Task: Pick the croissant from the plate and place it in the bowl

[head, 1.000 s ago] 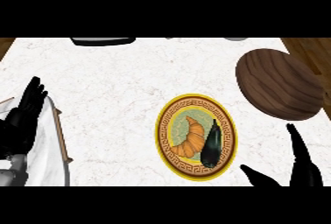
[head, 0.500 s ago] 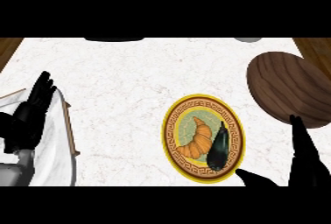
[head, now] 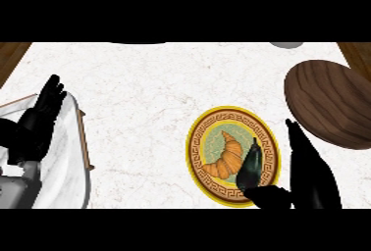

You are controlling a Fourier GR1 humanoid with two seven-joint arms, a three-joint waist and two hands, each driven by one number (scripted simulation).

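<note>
Croissant [head: 226, 160] lying on a yellow-rimmed plate [head: 197, 142] on the white marble worktop [head: 159, 83], beside a dark eggplant [head: 250, 164]. Right hand [head: 308, 171] at the plate's right edge, fingers straight, thumb by the eggplant, grasping nothing. Brown wooden bowl [head: 330, 108] up and to the right. Left hand [head: 39, 117] released, resting at the left edge.

White marbled counter [head: 152, 98]. On it, a gold-rimmed plate [head: 199, 147]. To the right, a wooden bowl [head: 330, 105].
</note>
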